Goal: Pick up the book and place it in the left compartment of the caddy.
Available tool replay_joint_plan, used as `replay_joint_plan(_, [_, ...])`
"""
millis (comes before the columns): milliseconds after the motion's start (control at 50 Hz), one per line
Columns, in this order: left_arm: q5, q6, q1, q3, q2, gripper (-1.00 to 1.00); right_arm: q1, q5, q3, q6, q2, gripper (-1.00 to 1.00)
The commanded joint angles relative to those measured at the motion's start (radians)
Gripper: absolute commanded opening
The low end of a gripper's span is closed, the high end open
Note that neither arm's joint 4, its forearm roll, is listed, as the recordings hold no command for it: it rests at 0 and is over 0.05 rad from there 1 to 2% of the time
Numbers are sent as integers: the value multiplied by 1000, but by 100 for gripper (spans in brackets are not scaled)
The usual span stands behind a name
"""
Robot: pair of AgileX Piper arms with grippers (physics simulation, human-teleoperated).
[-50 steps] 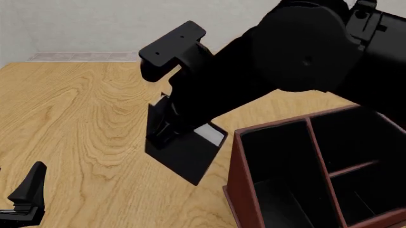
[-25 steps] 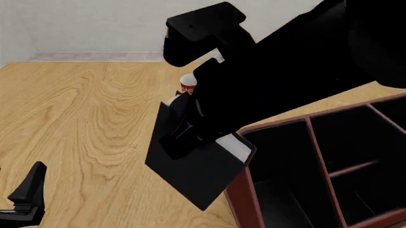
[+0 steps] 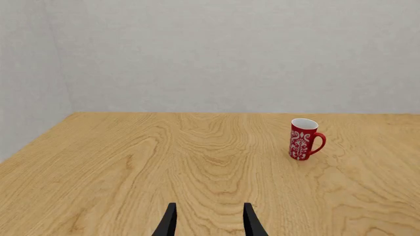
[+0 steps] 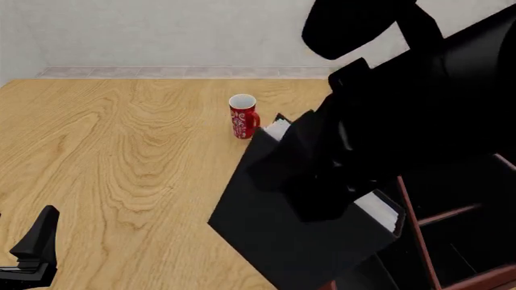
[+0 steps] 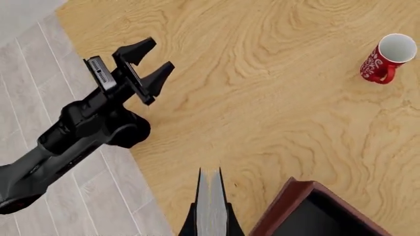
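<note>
Black hardcover book (image 4: pixel 303 241) is clamped in the right gripper (image 5: pixel 211 216), hanging tilted above the caddy (image 4: pixel 472 279), over its left side, well away from the red mug (image 4: pixel 243 116). It looks stiff, thin and probably light; the grip sits on one edge, so it could pivot. Left gripper (image 3: pixel 208 221) is spread apart, holding nothing.

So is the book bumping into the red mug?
Apart. In the right wrist view the book, pinched in the right pincer, is separated from the red mug by a wide stretch of bare table.
</note>
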State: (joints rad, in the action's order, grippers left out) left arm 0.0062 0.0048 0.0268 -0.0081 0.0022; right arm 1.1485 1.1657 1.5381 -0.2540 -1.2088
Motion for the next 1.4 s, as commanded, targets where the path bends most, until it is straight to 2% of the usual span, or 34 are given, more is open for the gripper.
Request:
replay_joint_plan(20, [0, 0, 0, 0, 0, 100, -4, 51, -18, -46, 96, -100])
replay_joint_plan(340, [0, 0, 0, 0, 0, 100, -8, 54, -96, -72, 189, -100])
replay_joint_plan(460, [0, 0, 0, 0, 0, 100, -24, 54, -162, -83, 240, -100])
replay_joint_plan(700, [0, 0, 0, 0, 0, 100, -123, 54, -275, -66, 359, -100])
replay_joint_plan(900, [0, 0, 0, 0, 0, 100, -194, 54, -325, -51, 421, -100])
replay_joint_plan(980, [0, 0, 0, 0, 0, 100, -207, 54, -333, -52, 435, -100])
replay_joint_plan(1020, [0, 0, 0, 0, 0, 100, -227, 54, -331, -32, 445, -100])
replay_joint_plan(1260, [0, 0, 0, 0, 0, 100, -298, 54, -379, -36, 491, -100])
replay_joint_plan(1400, [0, 0, 0, 0, 0, 100, -341, 54, -391, -18, 504, -100])
